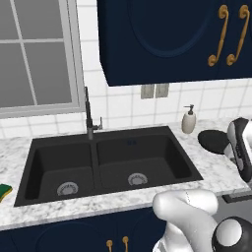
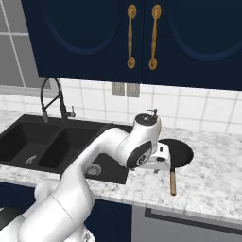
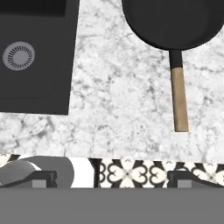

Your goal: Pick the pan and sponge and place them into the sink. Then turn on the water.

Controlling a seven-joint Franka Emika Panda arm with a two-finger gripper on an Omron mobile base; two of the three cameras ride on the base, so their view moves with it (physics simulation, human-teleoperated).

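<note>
The pan (image 3: 173,19) is lying on the marble bench (image 3: 122,96) just right of the sink (image 1: 106,162), its tan handle reaching toward the bench's front edge. In the hand view the gripper (image 3: 109,178) is hanging above bare marble between the sink's right rim and the handle, over the front edge, with the pan's bowl sitting beyond it. The jaws are standing wide apart with nothing between them. The sponge (image 1: 5,191) is resting well apart from all this, on the bench's front strip left of the sink, near its left corner. Both basins are lying open and unoccupied down to their silver drains, and a stretch of free marble is separating sink rim and handle. A white soap dispenser (image 1: 189,120) is standing at the back edge behind the pan, and the dark faucet (image 1: 89,114) is rising behind the divider. The arm is reaching forward over the sink's right corner, the wrist bent so the hand is pointing down.
</note>
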